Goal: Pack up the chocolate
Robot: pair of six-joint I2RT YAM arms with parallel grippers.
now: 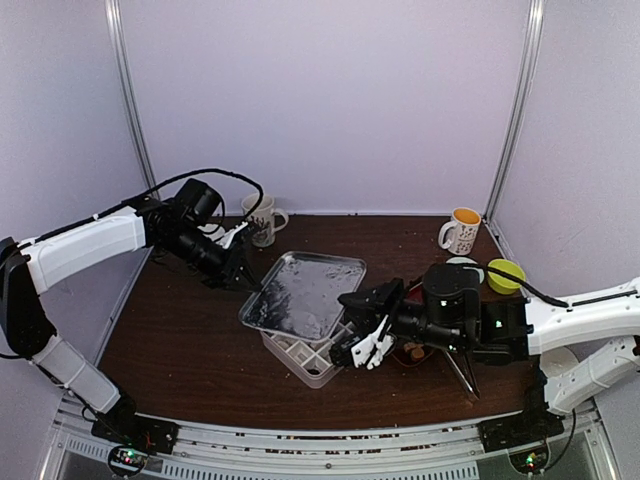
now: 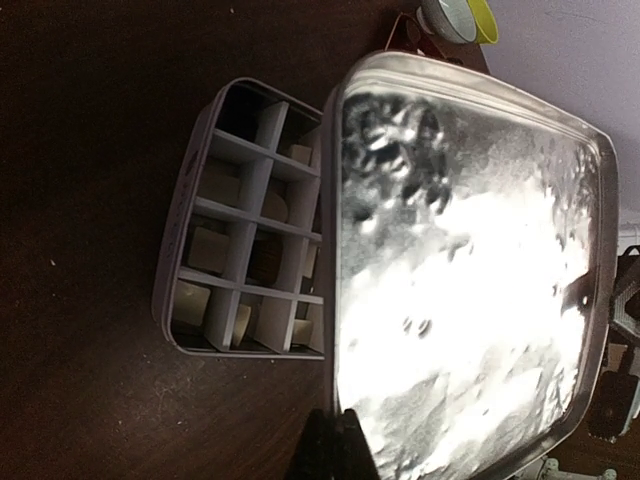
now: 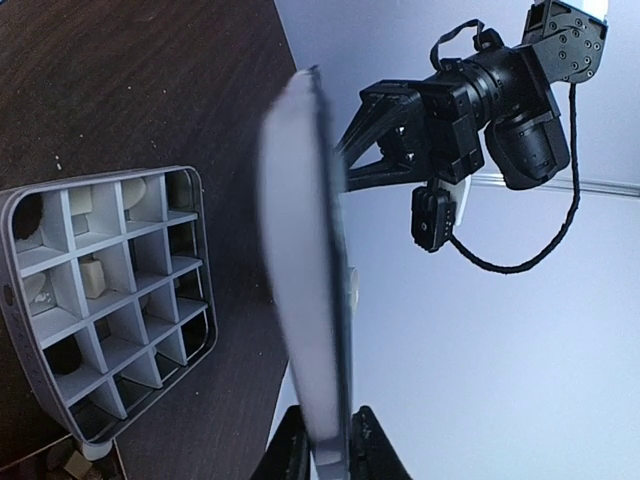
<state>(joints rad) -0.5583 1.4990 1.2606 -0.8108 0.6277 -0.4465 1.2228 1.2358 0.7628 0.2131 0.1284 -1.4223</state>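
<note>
Now left hand (image 2: 335, 428) and right hand (image 3: 330, 442) pinch tray (image 1: 300, 290).

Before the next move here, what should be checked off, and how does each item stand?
1. Left gripper shut on the shiny silver metal lid: ok.
2. Right gripper clamped firmly on the lid's rim: cannot tell; its fingers straddle it.
3. Lid squared over the grey plastic compartment box: not ok; it is tilted, offset and covers only part.
4. Small brown and pale chocolates seated below the dividers: ok in the visible cells.
5. All cells filled: not ok; several look empty.
</note>
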